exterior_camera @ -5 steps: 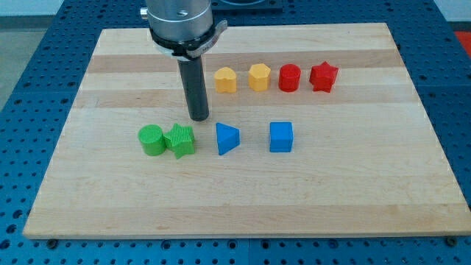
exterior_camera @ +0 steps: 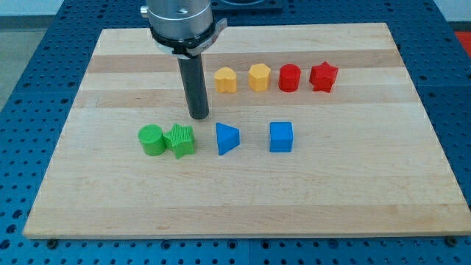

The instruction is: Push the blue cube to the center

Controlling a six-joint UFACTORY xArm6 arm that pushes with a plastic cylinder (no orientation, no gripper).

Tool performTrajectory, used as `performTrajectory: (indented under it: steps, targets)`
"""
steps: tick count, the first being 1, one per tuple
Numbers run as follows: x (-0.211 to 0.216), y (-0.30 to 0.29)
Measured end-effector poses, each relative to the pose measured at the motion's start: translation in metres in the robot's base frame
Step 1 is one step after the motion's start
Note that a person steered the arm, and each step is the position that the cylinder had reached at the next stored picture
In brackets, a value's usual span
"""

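Right of the blue triangle (exterior_camera: 227,138), the blue cube (exterior_camera: 280,137) sits square-on, my fingerless tip (exterior_camera: 199,117) well apart.

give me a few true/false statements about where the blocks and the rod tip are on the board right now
1. My tip touches the blue cube. False: it stands well to the view's left of it, just above the green star block.
2. The blue triangular block lies between the green star block and the blue cube. True.
3. The two red blocks sit left of the two yellow ones. False: the red cylinder and red star are to the right.
4. The green cylinder is beside the green star block. True.
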State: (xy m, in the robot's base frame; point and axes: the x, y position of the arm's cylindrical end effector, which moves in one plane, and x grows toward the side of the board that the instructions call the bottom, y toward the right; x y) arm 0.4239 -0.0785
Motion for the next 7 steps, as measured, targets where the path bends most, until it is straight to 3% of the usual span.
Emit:
performTrajectory:
  steps: [5, 7]
  targets:
    - [-0.008, 0.002]
    - [-0.009, 0.053]
